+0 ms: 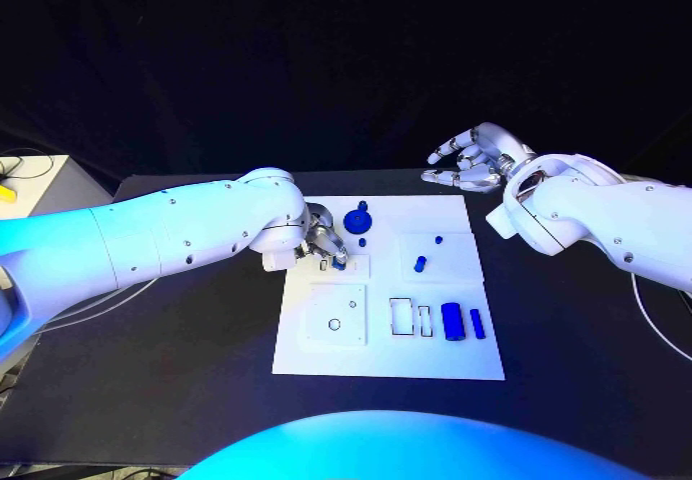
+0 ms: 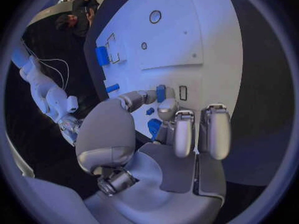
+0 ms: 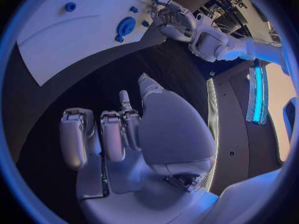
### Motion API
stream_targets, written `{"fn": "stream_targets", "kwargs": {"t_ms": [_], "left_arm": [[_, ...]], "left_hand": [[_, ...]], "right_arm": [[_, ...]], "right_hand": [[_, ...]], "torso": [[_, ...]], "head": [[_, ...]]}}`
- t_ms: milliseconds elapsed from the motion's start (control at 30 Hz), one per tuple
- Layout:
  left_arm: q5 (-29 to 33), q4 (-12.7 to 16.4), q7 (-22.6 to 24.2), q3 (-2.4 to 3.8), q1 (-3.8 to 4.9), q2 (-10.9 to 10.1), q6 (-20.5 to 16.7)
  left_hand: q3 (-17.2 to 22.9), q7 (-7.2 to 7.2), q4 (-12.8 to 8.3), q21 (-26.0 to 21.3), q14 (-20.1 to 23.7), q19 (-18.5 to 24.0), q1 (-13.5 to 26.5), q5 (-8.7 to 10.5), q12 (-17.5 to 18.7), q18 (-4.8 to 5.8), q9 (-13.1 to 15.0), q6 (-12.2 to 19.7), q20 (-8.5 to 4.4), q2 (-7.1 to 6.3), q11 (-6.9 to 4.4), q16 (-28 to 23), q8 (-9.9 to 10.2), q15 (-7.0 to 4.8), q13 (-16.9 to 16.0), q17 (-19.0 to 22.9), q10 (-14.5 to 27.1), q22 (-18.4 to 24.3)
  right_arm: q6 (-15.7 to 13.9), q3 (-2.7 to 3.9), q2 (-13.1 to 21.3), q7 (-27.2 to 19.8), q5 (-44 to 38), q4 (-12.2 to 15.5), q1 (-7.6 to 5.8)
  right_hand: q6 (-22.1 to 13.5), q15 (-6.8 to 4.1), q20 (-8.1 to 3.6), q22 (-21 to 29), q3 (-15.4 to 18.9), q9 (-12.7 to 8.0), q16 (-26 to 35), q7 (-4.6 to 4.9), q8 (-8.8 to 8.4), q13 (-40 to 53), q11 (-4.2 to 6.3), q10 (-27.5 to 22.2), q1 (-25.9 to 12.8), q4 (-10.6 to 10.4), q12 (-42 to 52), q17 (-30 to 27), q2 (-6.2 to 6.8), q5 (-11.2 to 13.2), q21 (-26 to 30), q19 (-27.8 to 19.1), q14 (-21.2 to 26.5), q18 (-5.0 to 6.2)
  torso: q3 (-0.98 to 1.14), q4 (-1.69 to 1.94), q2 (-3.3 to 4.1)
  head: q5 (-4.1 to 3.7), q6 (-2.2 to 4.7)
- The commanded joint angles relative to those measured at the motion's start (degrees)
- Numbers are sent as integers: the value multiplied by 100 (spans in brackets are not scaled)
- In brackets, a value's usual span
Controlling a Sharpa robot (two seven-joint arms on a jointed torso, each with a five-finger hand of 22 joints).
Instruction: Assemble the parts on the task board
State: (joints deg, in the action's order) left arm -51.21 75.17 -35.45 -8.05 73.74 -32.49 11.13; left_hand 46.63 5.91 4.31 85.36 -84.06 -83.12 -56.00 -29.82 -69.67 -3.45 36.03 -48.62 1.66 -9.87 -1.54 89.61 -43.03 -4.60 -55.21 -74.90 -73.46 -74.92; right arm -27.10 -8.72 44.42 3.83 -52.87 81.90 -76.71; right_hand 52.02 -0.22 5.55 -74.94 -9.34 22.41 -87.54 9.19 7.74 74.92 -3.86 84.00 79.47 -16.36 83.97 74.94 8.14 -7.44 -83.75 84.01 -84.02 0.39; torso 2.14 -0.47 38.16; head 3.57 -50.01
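Observation:
The white task board lies mid-table. My left hand hovers over its far-left area, and its thumb and a finger pinch a small blue part right beside a narrow rectangular slot. My right hand is raised past the board's far right corner, fingers apart, holding nothing. A blue gear-like part sits near the board's far edge. A small blue peg stands mid-board, and two blue blocks lie at the right side.
Rectangular outlined slots and a raised square plate with a hole mark the board's near half. Black table surrounds the board on all sides. A white box stands at the far left table edge.

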Motion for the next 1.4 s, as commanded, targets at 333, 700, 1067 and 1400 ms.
{"fn": "stream_targets", "kwargs": {"t_ms": [333,700,1067,1400], "left_arm": [[-117,18,-6,-11,-18,4,20],[-195,101,65,-8,-26,-50,-142],[-212,297,118,6,-35,-176,-328],[-207,382,158,19,-37,-210,-430]], "left_hand": [[587,-382,-591,30,-583,-49,-25,32,-5,110,1101,-399,-11,129,-44,18,-7,-42,8,-1474,-75,-508],[593,-387,-599,35,-582,-57,-37,34,-18,113,1103,-402,-15,148,-49,17,-7,-46,-16,-1473,-90,-520],[596,-390,-609,39,-582,-63,-45,34,-21,115,1104,-405,-18,154,-52,17,-7,-49,-22,-1473,-97,-529],[598,-392,-619,39,-586,-65,-50,34,-26,115,1105,-409,-20,155,-55,24,-8,-52,-30,-1484,-104,-531]], "right_arm": [[85,0,0,-26,-39,10,5],[91,0,5,-23,-39,15,7],[97,0,12,-19,-41,15,10],[107,0,14,-13,-42,14,14]], "right_hand": [[-39,21,29,-1058,-16,8,16,2,24,1045,-47,138,-74,-22,-40,912,-5,-40,14,314,-448,120],[-39,21,29,-1058,-16,8,16,2,24,1045,-47,138,-74,-22,-40,912,-5,-40,14,314,-448,120],[-39,21,29,-1058,-16,8,16,2,24,1045,-47,138,-74,-22,-40,912,-5,-40,14,314,-448,120],[-39,21,29,-1058,-16,8,16,2,24,1045,-47,138,-74,-22,-40,912,-5,-40,14,314,-448,120]], "torso": [[0,-1,-2],[-3,-2,-1],[0,-1,-3],[2,0,-1]], "head": [[-6,1],[-11,1],[-24,1],[-20,1]]}}
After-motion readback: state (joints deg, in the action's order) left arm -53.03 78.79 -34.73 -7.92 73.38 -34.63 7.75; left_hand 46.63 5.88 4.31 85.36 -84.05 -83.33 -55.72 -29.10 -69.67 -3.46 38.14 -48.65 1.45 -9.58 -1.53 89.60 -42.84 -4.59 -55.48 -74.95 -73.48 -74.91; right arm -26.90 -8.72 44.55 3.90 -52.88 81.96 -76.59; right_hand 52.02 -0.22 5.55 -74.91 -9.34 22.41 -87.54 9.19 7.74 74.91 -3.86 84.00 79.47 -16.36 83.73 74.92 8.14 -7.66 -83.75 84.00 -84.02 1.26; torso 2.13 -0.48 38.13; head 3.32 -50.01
